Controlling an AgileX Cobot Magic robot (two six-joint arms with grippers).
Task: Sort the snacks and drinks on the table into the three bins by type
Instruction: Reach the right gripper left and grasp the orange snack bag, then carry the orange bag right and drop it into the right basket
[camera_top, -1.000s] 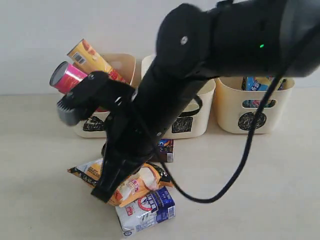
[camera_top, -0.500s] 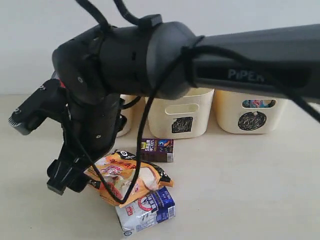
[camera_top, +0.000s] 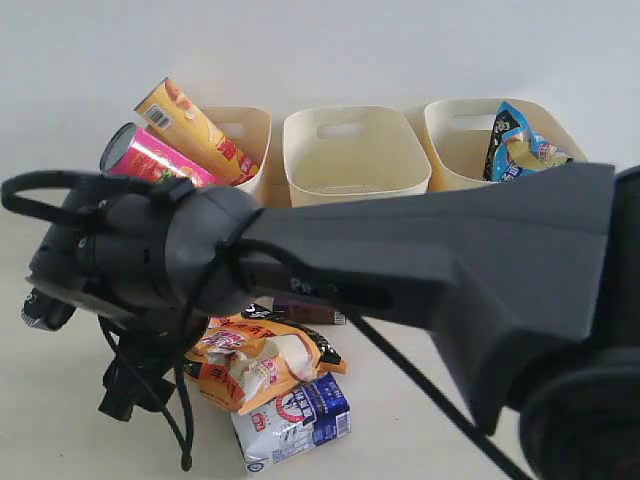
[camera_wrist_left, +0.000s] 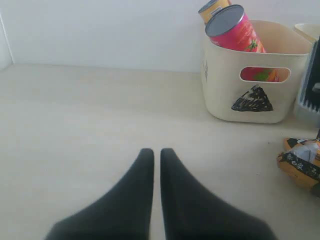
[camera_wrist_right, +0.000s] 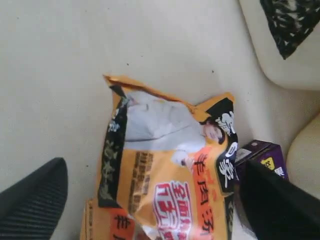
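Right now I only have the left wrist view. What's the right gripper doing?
Observer: The right gripper is open, straddling the orange-cream packet.
Operator: Drinks binned yet?
Observer: No. The white carton and the purple carton both lie on the table beside that packet.
Operator: Blue packet?
Observer: Already in the bin on the right of the exterior view, standing up inside it.
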